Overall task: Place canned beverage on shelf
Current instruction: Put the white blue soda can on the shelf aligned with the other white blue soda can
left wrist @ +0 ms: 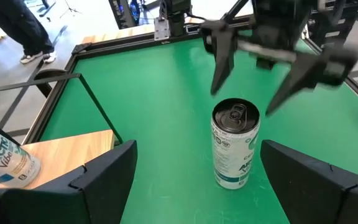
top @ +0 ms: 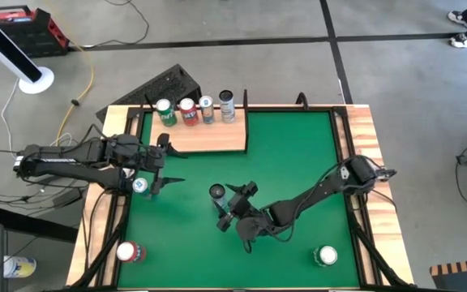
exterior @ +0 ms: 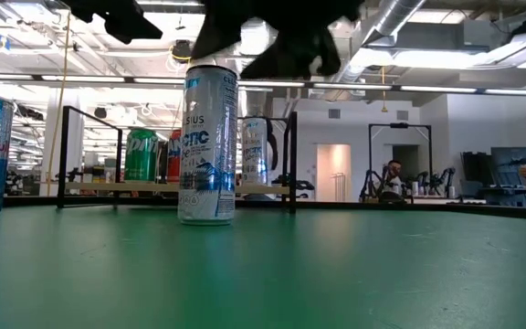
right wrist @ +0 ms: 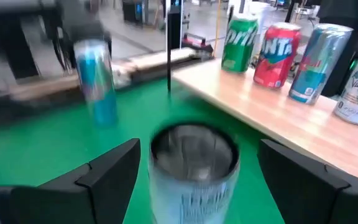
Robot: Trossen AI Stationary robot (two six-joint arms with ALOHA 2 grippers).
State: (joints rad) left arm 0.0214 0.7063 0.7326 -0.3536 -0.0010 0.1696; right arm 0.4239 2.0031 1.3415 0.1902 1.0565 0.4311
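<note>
While hovering wide open and empty over the silver can [top: 216, 192], with the right end effector [top: 232, 208] needed to drop squarely so both fingers straddled the can's sides before closing, lest a skewed descent tip it. Stood upright mid-desk [top: 298, 154], well short of the shelf [top: 209, 136] with its four cans. Waited open near a blue can [top: 139, 186]: left end effector [top: 165, 162].

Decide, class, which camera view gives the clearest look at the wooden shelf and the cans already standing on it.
The high view: the whole shelf shows, with all four cans along its back edge. The right wrist view shows one stretch with those cans close up. The low view sees it edge-on behind the white can. The left wrist view catches one corner.
</note>
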